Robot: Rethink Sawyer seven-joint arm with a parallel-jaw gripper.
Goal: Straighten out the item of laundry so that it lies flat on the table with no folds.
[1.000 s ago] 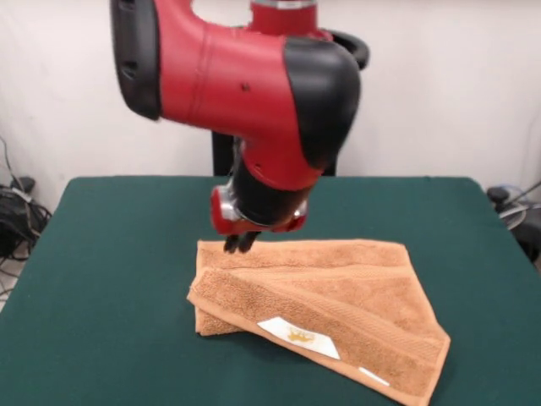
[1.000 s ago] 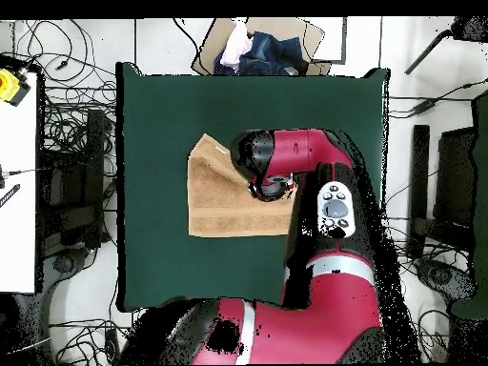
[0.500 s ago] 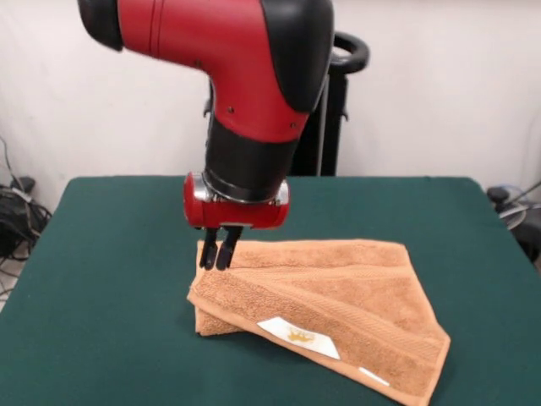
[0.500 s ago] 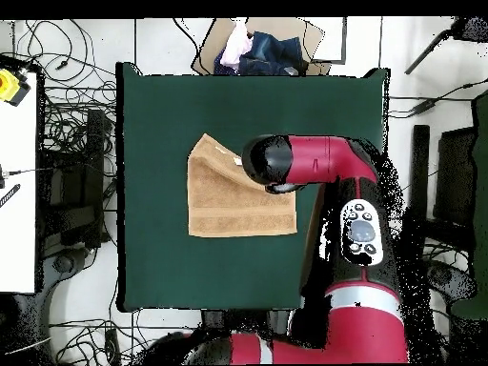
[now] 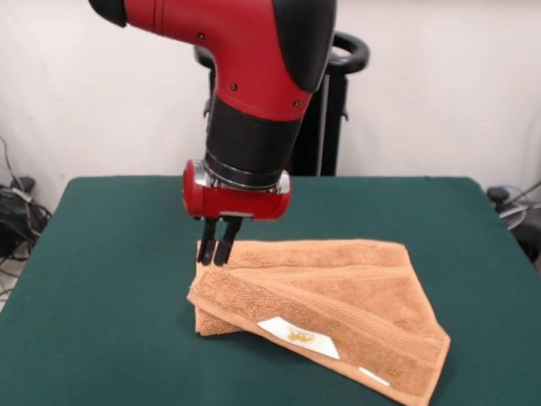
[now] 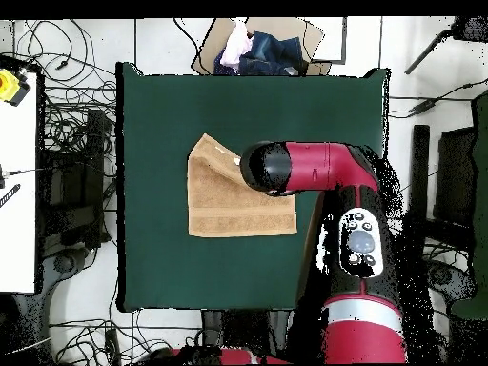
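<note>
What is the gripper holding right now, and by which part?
Nothing held, as far as shows: the gripper has its fingers close together, tips at the far left corner of the folded towel, with no cloth lifted.

Glossy red arm (image 5: 245,51) with bulky rounded black joint covers and a few small dark screw heads on the red shell. Black cylindrical wrist ending in a red collar with a silver ring, then two short, slim black fingers (image 5: 205,243) set close together. From above, a grey oval button panel (image 6: 360,242) on the red link.
</note>
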